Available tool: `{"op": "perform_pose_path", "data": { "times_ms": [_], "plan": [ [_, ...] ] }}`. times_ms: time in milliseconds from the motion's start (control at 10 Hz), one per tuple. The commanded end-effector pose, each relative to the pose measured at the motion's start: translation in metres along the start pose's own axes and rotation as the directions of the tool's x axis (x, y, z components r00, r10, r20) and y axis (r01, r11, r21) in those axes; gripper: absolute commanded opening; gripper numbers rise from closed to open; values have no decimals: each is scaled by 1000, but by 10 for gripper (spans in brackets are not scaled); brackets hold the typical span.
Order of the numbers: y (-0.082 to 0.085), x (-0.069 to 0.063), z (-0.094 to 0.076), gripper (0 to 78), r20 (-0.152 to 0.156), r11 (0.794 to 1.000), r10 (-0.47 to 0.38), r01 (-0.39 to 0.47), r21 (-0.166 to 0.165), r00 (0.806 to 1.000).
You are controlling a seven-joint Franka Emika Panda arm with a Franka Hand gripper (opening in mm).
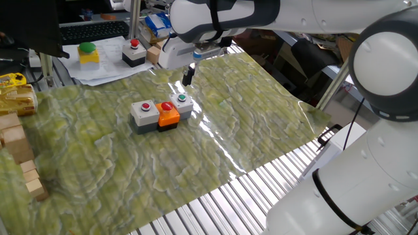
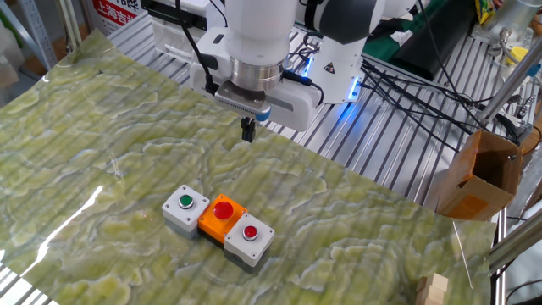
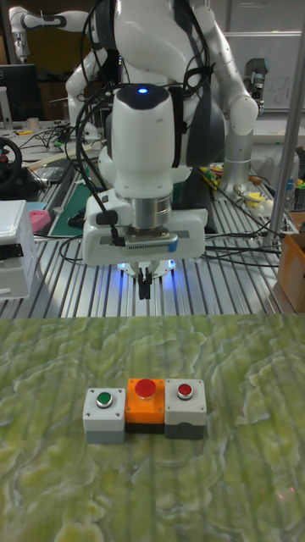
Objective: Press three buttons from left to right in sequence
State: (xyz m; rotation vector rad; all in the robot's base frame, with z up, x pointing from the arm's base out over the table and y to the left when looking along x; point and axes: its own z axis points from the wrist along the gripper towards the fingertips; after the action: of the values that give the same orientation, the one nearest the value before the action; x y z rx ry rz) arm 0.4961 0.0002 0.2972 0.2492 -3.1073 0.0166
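Note:
The three buttons sit in a touching row on the green mat: a grey box with a red cap (image 1: 144, 111), an orange box with a red cap (image 1: 168, 113) and a grey box with a green cap (image 1: 182, 103). The other fixed view shows them as the green-capped box (image 2: 186, 207), the orange box (image 2: 223, 213) and the red-capped grey box (image 2: 248, 237). My gripper (image 1: 188, 76) (image 2: 247, 130) (image 3: 146, 288) hangs in the air beyond the row, on the robot-base side. It points down, is shut with the fingertips together, and holds nothing.
A yellow box with a big green button (image 1: 87, 53) and a black-based box with a red button (image 1: 134, 53) stand behind the mat. Wooden blocks (image 1: 16, 143) line the left edge. A cardboard box (image 2: 483, 174) stands to the side.

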Motion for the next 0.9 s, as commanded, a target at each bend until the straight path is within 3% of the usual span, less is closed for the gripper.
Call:
{"op": "perform_pose_path", "data": {
  "times_ms": [100,900],
  "plan": [
    [0,1,-2,0,6,1000,-15,15,7,1000],
    [0,1,-1,0,4,1000,-10,10,6,1000]
  ]
}}
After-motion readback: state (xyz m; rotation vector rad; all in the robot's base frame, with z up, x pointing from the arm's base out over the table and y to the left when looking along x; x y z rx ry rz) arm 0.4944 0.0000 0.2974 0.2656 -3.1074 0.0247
